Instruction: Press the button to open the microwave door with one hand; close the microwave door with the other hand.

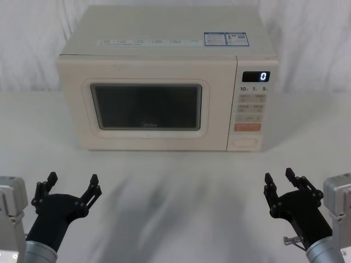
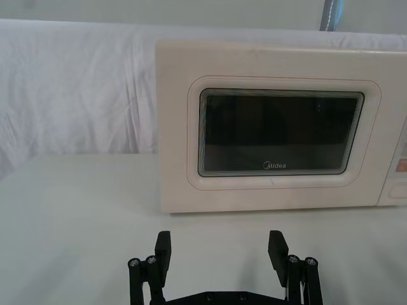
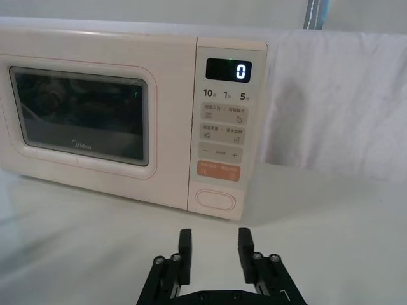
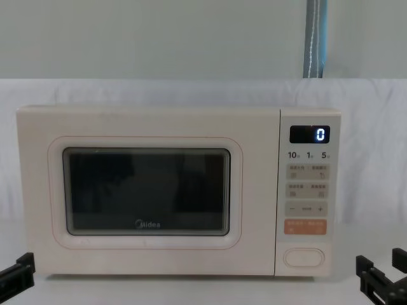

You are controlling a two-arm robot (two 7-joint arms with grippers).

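cream microwave door point(image 1: 145, 104) sits flush; left pincer point(image 1: 70, 189) wide, right pincer point(image 1: 279, 186) narrower, both empty.

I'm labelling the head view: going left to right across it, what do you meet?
Left gripper → microwave door → button → right gripper.

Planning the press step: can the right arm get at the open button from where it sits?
Probably yes. The right pincer sits open, low over the table, in front of the keypad side; nothing stands between it and the button at the panel's bottom, and the microwave door is shut.
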